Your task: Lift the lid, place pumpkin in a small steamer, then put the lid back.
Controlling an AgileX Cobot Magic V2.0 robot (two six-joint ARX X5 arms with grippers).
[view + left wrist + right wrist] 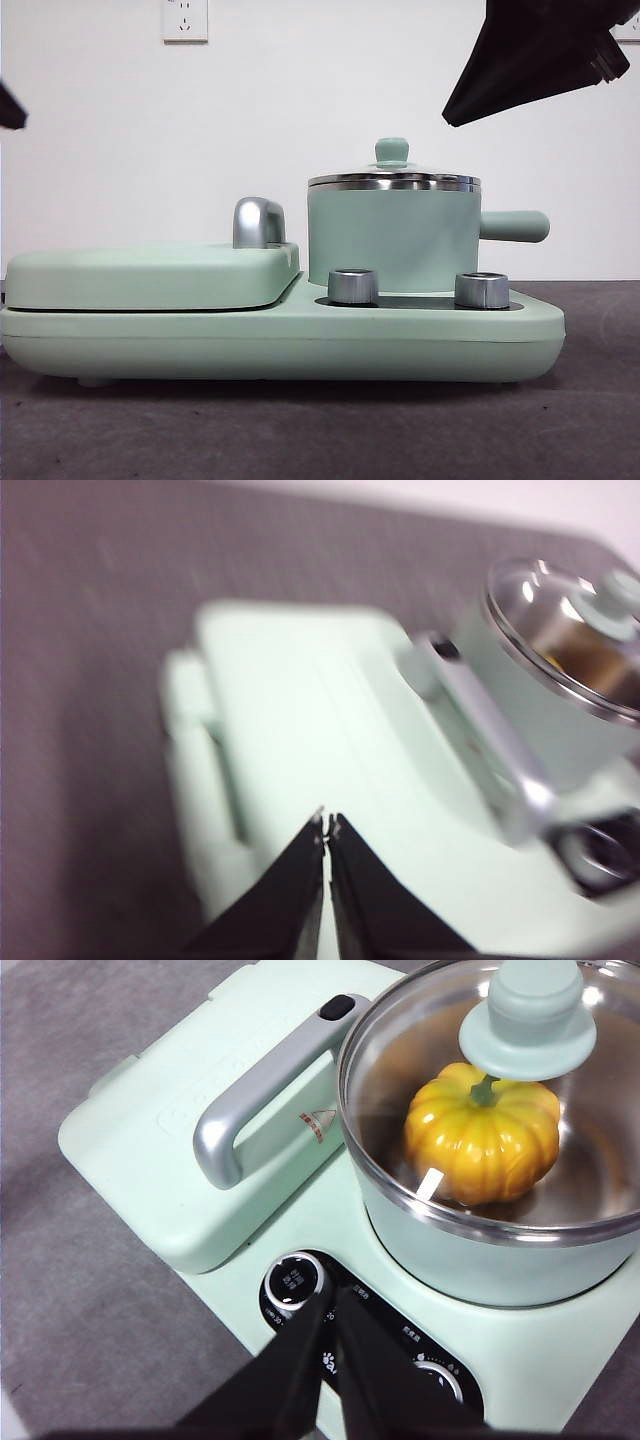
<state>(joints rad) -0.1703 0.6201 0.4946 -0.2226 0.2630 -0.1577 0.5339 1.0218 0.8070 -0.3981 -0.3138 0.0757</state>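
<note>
The small steamer [392, 238] stands on the right of the mint-green cooker base, its side handle pointing right. The lid [393, 178] sits closed on it, knob up. Through the glass in the right wrist view the pumpkin [482, 1138] lies inside the steamer [500, 1250] under the lid [528, 1015]. My right gripper [333, 1298] is shut and empty, hovering above the control knobs in front of the steamer; it is the dark shape at the upper right in the front view [455, 115]. My left gripper [326, 825] is shut and empty above the flat griddle cover.
The flat griddle cover [150, 275] with a silver handle [258, 222] fills the left of the cooker base [280, 345]. Two silver control knobs [352, 286] stand in front of the steamer. Grey mat lies all around. A black tip [10, 105] shows at the left edge.
</note>
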